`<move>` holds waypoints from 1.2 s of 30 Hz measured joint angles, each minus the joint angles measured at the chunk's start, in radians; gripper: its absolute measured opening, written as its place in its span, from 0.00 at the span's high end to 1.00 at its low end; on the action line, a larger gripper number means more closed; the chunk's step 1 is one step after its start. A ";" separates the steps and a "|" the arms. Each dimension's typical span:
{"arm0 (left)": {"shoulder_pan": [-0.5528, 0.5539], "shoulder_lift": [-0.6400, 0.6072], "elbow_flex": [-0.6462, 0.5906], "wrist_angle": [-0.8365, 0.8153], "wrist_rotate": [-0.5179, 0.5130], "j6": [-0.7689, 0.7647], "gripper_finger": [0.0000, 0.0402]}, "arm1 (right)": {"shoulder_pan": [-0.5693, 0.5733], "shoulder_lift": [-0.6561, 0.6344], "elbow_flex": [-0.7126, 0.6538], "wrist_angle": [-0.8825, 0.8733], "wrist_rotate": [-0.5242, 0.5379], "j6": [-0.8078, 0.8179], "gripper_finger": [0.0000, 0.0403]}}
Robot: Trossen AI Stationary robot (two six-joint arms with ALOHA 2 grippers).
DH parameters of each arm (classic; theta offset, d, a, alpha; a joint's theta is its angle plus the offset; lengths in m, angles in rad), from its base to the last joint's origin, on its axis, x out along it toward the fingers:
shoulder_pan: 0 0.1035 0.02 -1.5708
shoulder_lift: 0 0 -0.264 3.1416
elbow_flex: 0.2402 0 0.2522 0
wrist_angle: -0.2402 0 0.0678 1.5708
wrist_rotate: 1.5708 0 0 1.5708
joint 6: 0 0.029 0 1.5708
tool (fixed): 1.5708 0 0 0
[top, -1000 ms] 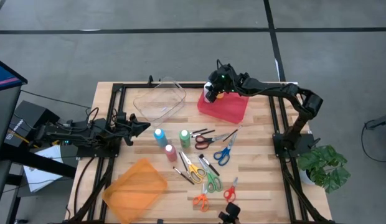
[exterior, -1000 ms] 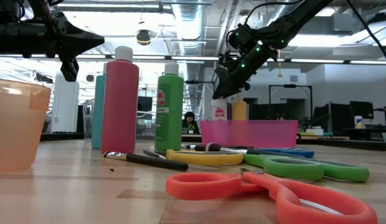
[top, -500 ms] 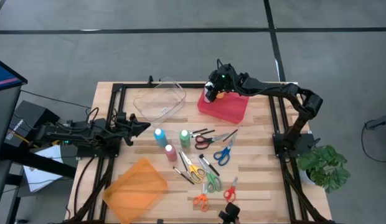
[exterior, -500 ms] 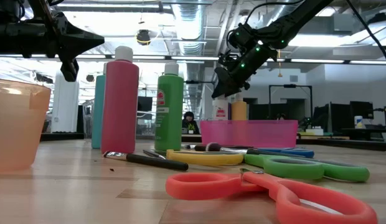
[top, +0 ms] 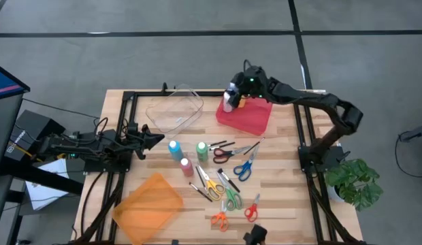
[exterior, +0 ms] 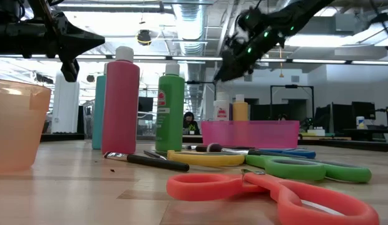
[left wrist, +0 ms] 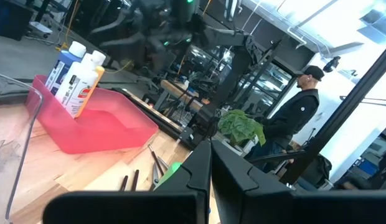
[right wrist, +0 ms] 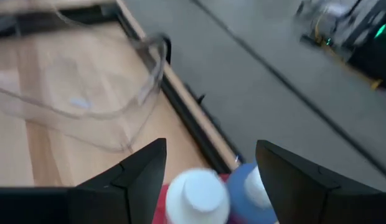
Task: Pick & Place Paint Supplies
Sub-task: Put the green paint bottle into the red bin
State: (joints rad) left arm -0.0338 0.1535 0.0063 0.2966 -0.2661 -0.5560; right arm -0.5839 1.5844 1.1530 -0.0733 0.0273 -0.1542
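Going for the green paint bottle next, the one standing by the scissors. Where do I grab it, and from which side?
Grip the green paint bottle around its upper body just under the white cap, coming straight down from above. It stands upright, so the cap end is free. The pink bottle and blue bottle stand on one side and scissors lie on the other, crowding a sideways approach.

Robotics lab, exposed ceiling ducts (exterior: 181,19), equipment racks (exterior: 344,115), concrete floor (top: 197,61)
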 joint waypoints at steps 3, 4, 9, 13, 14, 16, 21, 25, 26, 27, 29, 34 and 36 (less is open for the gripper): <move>0.000 0.000 0.000 0.000 0.000 0.000 0.99 | 0.015 -0.089 0.000 0.000 -0.024 -0.016 0.39; 0.000 0.000 0.000 0.000 0.000 0.000 0.99 | 0.024 -0.121 0.001 0.000 -0.057 -0.026 0.39; 0.000 0.000 0.000 0.000 -0.001 0.000 0.99 | 0.111 -0.245 0.003 0.003 -0.272 -0.070 0.39; 0.000 0.000 0.000 0.000 -0.003 0.000 0.99 | 0.220 -0.257 0.003 0.001 -0.296 -0.126 0.39; 0.000 0.000 0.000 0.000 -0.005 0.000 0.99 | 0.247 -0.251 0.003 -0.001 -0.297 -0.144 0.39; 0.000 0.000 0.000 0.000 -0.005 0.000 0.99 | 0.297 -0.221 0.003 0.011 -0.297 -0.175 0.39; 0.000 0.000 0.000 0.000 -0.005 -0.001 0.99 | 0.382 -0.094 0.002 0.044 -0.322 -0.197 0.39; 0.000 0.000 0.000 0.000 -0.004 -0.002 0.99 | 0.416 0.004 0.002 0.099 -0.418 -0.194 0.39; 0.000 0.000 0.000 0.000 -0.004 -0.002 0.99 | 0.422 0.022 0.001 0.099 -0.446 -0.187 0.39; 0.000 0.000 0.000 0.000 -0.004 -0.002 0.99 | 0.427 0.042 0.001 0.111 -0.476 -0.179 0.39; 0.000 0.000 0.000 0.000 -0.004 -0.002 0.99 | 0.428 0.067 0.001 0.125 -0.537 -0.157 0.39; 0.000 0.000 0.000 0.000 -0.004 -0.002 0.99 | 0.426 0.125 0.002 0.191 -0.579 -0.157 0.39; 0.000 0.000 0.000 0.001 -0.004 -0.002 0.99 | 0.425 0.148 0.002 0.219 -0.578 -0.160 0.39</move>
State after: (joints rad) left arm -0.0341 0.1534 0.0063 0.2972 -0.2699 -0.5583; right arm -0.1592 1.7322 1.1549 0.1457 -0.5504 -0.3138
